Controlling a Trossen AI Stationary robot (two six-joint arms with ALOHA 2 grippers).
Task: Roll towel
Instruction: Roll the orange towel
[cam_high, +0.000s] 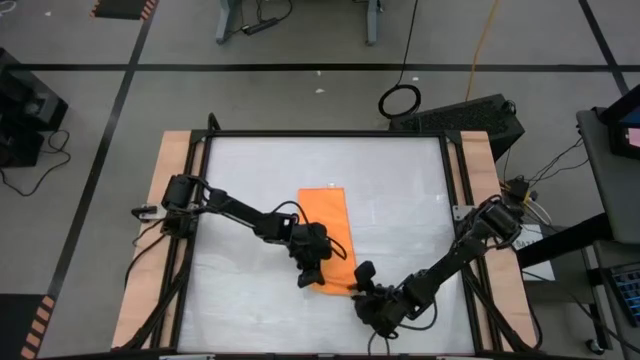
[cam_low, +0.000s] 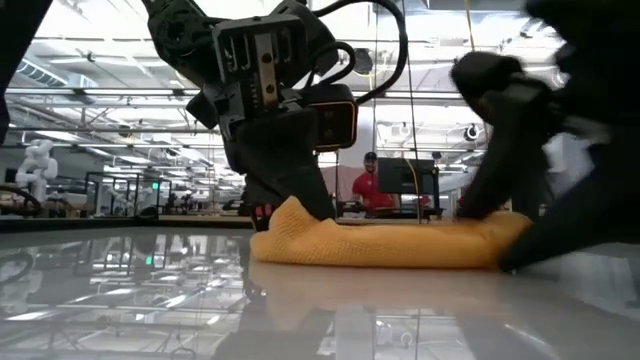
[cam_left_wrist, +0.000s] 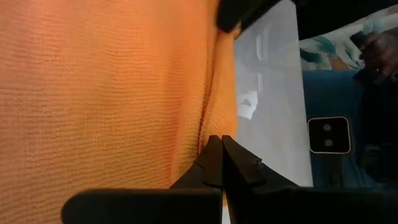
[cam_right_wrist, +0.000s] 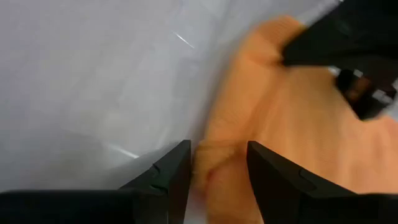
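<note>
**Towel near edge gripped, roll just begun**

High view: your towel (cam_high: 327, 232) lay mid-table, both grippers at its near edge.

Low view: that edge was humped, soft and limp; I judged it light and prone to slump.

Left wrist view: your left gripper (cam_left_wrist: 221, 163) was pinched together on the towel's edge fold.

Right wrist view: your right gripper (cam_right_wrist: 217, 163) stood narrowly parted astride the corner; take hold there.

White tabletop (cam_high: 390, 190), black keyboard (cam_high: 462, 116), person in red (cam_low: 372, 190)
</note>
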